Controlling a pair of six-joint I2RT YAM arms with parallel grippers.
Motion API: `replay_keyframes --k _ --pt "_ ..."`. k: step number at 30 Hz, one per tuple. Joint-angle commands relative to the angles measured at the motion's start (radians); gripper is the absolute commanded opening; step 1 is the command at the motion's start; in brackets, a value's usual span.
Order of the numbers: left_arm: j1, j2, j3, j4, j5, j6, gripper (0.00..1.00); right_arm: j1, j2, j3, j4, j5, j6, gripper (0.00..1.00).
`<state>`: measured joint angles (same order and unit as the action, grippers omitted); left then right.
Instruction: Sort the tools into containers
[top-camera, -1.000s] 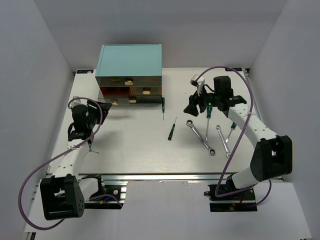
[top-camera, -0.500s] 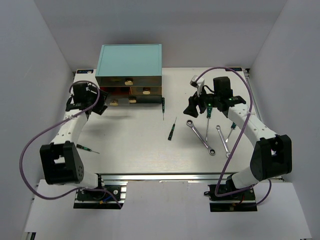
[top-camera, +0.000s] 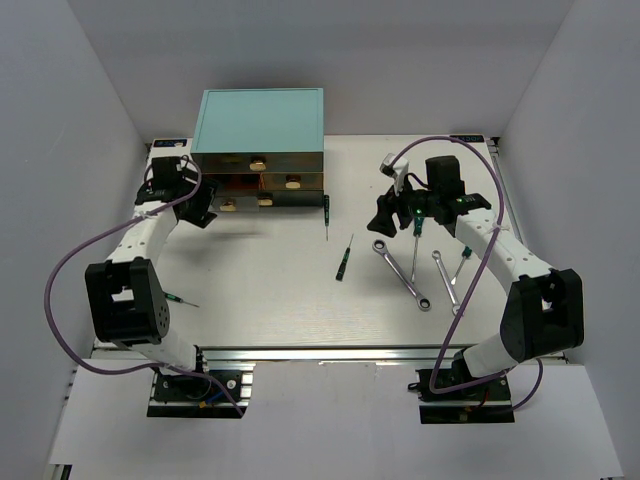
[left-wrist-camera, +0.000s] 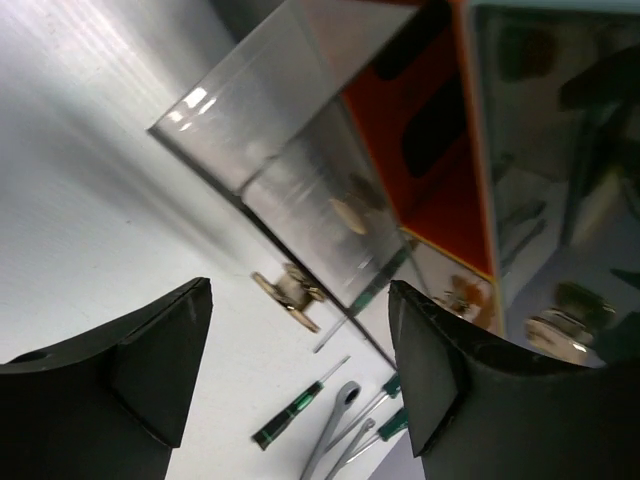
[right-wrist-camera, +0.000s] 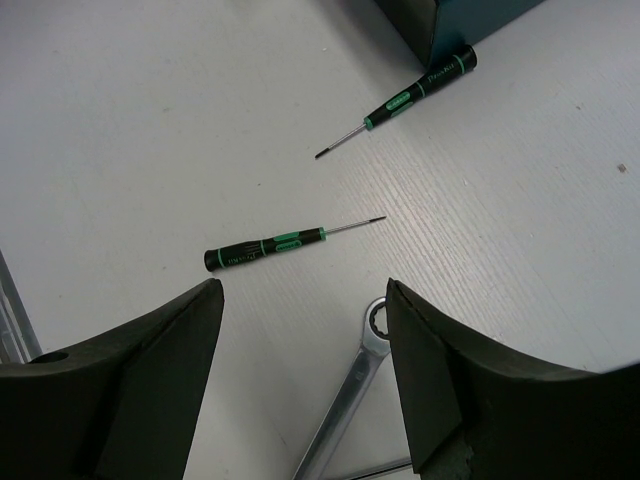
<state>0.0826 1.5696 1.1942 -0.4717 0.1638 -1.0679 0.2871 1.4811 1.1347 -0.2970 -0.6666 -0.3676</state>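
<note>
left fingers (left-wrist-camera: 150, 370) wide apart near drawer (left-wrist-camera: 300, 225); right fingers (right-wrist-camera: 150, 365) wide apart.

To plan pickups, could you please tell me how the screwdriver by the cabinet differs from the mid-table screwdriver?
The screwdriver by the cabinet has its handle end beside the cabinet's corner, tip pointing away from it; the mid-table screwdriver lies in the open, tip pointing roughly the opposite way. It sits nearer the longer wrench than the cabinet one does. Both lie flat, with black handles banded green.
</note>
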Motion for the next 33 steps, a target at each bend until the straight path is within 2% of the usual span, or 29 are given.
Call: replay_keyframes --k 1,6,10,17,26,33 --pt "-0.015 0.009 0.027 -0.05 -0.026 0.0 0.8 -0.006 -0.016 -0.001 0.019 -0.004 0.006 0.72" --pt "-0.024 -0.005 -0.024 -0.047 -0.046 -0.001 0.75 -0.006 -0.015 -0.004 0.025 -0.007 0.016 0.72" --pt "-0.026 -0.019 -0.045 -0.039 -0.047 -0.003 0.62 -0.006 -0.013 -0.003 0.024 -0.007 0.016 0.72" --pt "-0.026 -0.131 -0.116 -0.068 -0.067 -0.007 0.47 -0.006 -0.015 -0.004 0.025 -0.002 0.015 0.72" --pt "-0.026 -0.309 -0.284 -0.094 -0.044 -0.02 0.46 -0.006 -0.001 0.0 0.029 -0.001 0.018 0.72" --pt "-0.026 -0.359 -0.32 -0.093 -0.029 -0.03 0.45 -0.006 0.008 0.017 0.021 -0.005 0.019 0.72"
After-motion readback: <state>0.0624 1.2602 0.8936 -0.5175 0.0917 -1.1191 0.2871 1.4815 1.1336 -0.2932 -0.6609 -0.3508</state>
